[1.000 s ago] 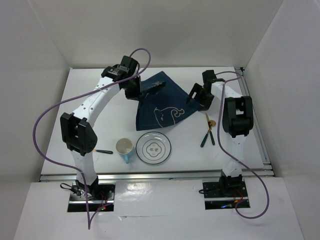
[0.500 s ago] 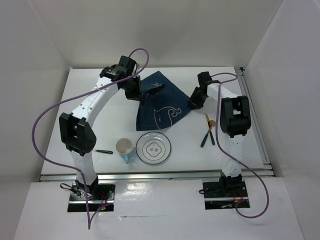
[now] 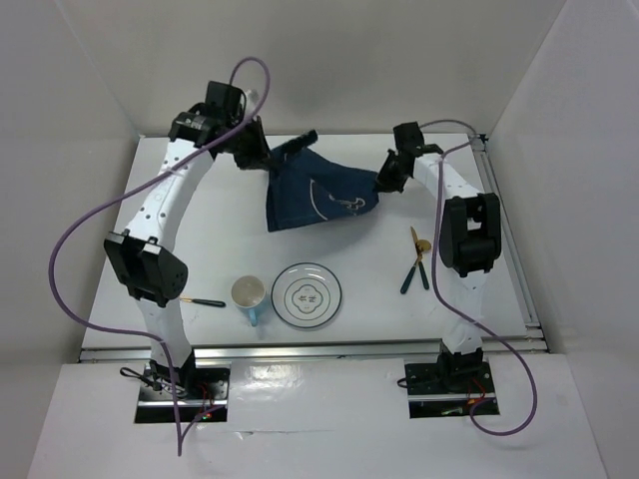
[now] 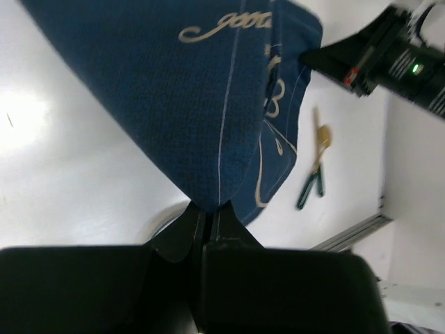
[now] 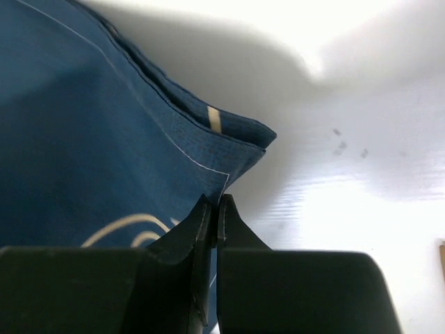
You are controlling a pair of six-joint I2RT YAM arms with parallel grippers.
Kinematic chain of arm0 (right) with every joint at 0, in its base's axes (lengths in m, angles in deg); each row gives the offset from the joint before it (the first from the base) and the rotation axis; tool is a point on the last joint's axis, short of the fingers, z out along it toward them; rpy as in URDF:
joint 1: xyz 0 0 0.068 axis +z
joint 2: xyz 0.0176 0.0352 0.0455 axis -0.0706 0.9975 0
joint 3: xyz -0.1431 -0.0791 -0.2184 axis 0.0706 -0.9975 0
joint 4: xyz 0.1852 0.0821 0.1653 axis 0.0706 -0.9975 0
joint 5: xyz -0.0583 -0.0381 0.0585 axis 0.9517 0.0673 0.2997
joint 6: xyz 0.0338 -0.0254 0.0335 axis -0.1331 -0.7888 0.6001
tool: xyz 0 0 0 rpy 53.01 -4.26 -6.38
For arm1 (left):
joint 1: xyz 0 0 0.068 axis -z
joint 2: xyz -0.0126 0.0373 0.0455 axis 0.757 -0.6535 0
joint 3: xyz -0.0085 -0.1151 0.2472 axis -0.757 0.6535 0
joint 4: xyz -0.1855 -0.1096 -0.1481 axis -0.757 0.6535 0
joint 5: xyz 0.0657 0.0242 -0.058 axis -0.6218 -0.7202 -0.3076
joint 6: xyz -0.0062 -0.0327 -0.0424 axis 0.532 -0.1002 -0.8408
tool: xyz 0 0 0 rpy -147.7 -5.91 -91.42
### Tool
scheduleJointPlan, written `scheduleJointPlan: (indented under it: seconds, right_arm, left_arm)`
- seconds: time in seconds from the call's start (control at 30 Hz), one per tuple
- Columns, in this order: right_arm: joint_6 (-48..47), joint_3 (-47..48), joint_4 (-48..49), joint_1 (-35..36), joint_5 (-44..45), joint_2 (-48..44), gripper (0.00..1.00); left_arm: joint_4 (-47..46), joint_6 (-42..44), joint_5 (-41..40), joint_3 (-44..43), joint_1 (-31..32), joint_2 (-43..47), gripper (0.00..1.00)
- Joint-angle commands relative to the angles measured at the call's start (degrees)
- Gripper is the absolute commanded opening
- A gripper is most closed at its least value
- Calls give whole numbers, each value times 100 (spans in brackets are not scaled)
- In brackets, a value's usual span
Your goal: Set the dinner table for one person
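Note:
The navy whale-print placemat (image 3: 319, 195) hangs partly lifted over the back of the white dinner table (image 3: 200, 239), stretched between both grippers. My left gripper (image 3: 274, 165) is shut on its far left corner; in the left wrist view the cloth (image 4: 181, 90) runs straight into the closed fingertips (image 4: 206, 209). My right gripper (image 3: 383, 182) is shut on the right corner, and the right wrist view shows the hemmed edge (image 5: 208, 149) pinched between the tips (image 5: 217, 202). The placemat's near edge still sags toward the table.
A round plate (image 3: 307, 295) and a cup (image 3: 250, 295) sit near the front edge. A gold spoon (image 3: 419, 242) and dark-handled cutlery (image 3: 413, 273) lie at the right, another dark-handled piece (image 3: 205, 301) at the left. Metal rails (image 3: 519, 269) border the right side.
The right gripper has closed on the placemat's right corner. Both arms have raised the cloth and drawn it toward the back, the left arm swinging back and to the left.

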Motion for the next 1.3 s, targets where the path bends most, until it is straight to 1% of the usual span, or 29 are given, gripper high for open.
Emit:
scheduleJointPlan:
  seconds: [0.0, 0.07, 0.1, 0.13, 0.17, 0.23, 0.33, 0.37, 0.4, 0.43, 0.47, 0.5, 0.57, 0.6, 0.63, 0.67, 0.73, 0.77, 0.8, 0.87, 0.9, 0.93, 0.97, 1.03, 1.1, 1.13, 1.17, 1.2, 1.27]
  right_arm:
    - [-162, 790, 88, -1, 285, -1004, 0]
    - [-162, 1072, 88, -1, 355, -1207, 0]
    - [-162, 1072, 88, -1, 408, -1321, 0]
    - [-162, 1072, 88, -1, 470, -1566, 0]
    - [-110, 846, 157, -1, 470, -1690, 0]
    - [-110, 477, 263, -1, 383, -2058, 0]
    - [83, -559, 517, 148, 277, -2489, 0]
    - [171, -1232, 632, 236, 277, -2578, 0]
    - [250, -1570, 720, 428, 277, -2657, 0]
    - [372, -1869, 721, 517, 277, -2771, 0]
    - [487, -2481, 938, 596, 225, -2772, 0]
    - [723, -2774, 1027, 780, 163, -2842, 0]
    - [1013, -3433, 1203, 939, 163, -2843, 0]
    - [1085, -3558, 1204, 1001, 163, -2791, 3]
    - [1138, -3629, 1204, 1071, 163, -2677, 12]
    - [1190, -3630, 1047, 1072, 163, -2676, 38]
    - [1191, -3630, 888, 1124, 408, -2597, 76]
    - [1191, -3630, 818, 1124, 504, -2684, 87]
    - [1139, -3630, 739, 1124, 679, -2746, 98]
    - [1033, -3507, 608, 1124, 839, -2921, 99]
    - [1033, -3394, 554, 1124, 900, -2922, 99]
    - [955, -3323, 501, 1124, 1031, -3000, 99]
    - [884, -3253, 449, 1124, 1085, -3053, 97]
    - [822, -3086, 387, 1124, 1208, -3054, 94]
    - [734, -2998, 387, 1177, 1261, -3054, 86]
    - [595, -2927, 387, 1177, 1261, -3054, 82]
    - [541, -2866, 439, 1177, 1261, -3054, 77]
    - [541, -2804, 439, 1177, 1261, -2897, 70]
    - [392, -2576, 439, 1177, 1174, -2738, 65]
  left_arm:
    - [-226, 130, 824, -992, -518, -135, 0]
    - [-699, -63, 1614, -847, -817, -23, 0]
    - [-1389, -351, 1895, -619, -1132, 92, 0]
    - [-1761, -511, 2151, -356, -1275, 215, 0]
    - [-2096, -660, 2580, 169, -1398, 407, 0]
    - [-2659, -1004, 2820, 542, -1706, 461, 0]
    - [-2661, -1075, 3014, 929, -1882, 182, 0]
    - [-2609, -1075, 3093, 1157, -1943, 24, 3]
    - [-2548, -1023, 3094, 1272, -1944, -30, 14]
    - [-2495, -1022, 2998, 1421, -1996, -30, 32]
    - [-2433, -1022, 2823, 1727, -1997, -117, 51]
    - [-2433, -970, 2725, 1861, -1997, -118, 77]
    - [-2084, -830, 2384, 1941, -2049, -311, 96]
    - [-1864, -829, 2199, 1863, -2049, -372, 100]
    - [-1644, -603, 2014, 1723, -1997, -512, 100]
    - [-1407, -487, 1586, 1391, -1997, -575, 100]
    - [-854, -223, 1136, 1099, -1813, -653, 100]
    - [-686, -161, 907, 984, -1751, -654, 100]
    - [-519, -109, 383, 809, -1698, -654, 100]
    - [-133, -108, -190, 807, -1558, -654, 99]
    - [-43, -160, -846, 807, -1557, -559, 95]
    - [-42, -387, -1218, 955, -1557, -453, 91]
    - [10, -511, -1509, 1105, -1505, -330, 91]
    - [-252, -652, -1766, 1612, -1504, 116, 88]
    - [-585, -706, -1767, 1861, -1557, 364, 84]
    - [-709, -610, -1767, 2027, -1427, 539, 66]
    - [-893, -470, -1662, 2107, -1356, 602, 56]
    - [-1051, -294, -1531, 2160, -1268, 603, 46]
    - [-1019, 74, -1249, 1942, -1084, 507, 27]
